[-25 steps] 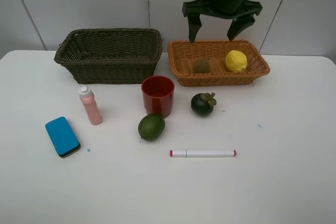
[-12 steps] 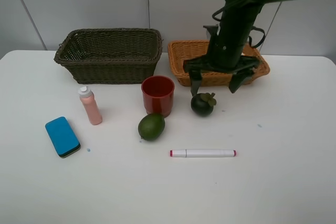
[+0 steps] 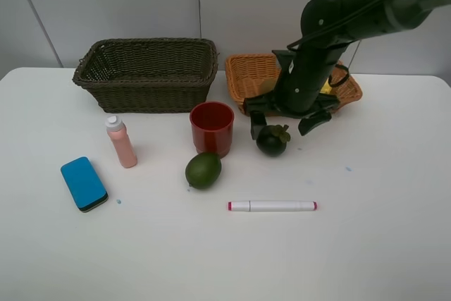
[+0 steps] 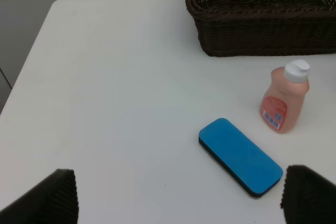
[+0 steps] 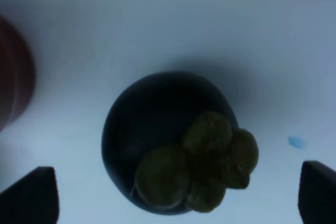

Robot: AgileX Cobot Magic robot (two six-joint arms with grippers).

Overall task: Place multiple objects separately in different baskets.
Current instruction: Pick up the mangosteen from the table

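My right gripper hangs open just above the dark mangosteen, a finger on each side of it without touching. The right wrist view looks straight down on the mangosteen between the fingertips. The light orange basket lies behind the arm, with a bit of yellow lemon showing. The dark olive basket stands at the back left. A red cup, a green fruit, a pink bottle, a blue eraser and a white marker sit on the table. The left gripper is open high above the table.
The white table ends at a grey wall behind the baskets. The red cup's edge stands close beside the mangosteen. The table's rounded corner shows in the left wrist view.
The right arm came down from above the orange basket and forward to the mangosteen, now hiding most of that basket's contents. Nothing else moved.
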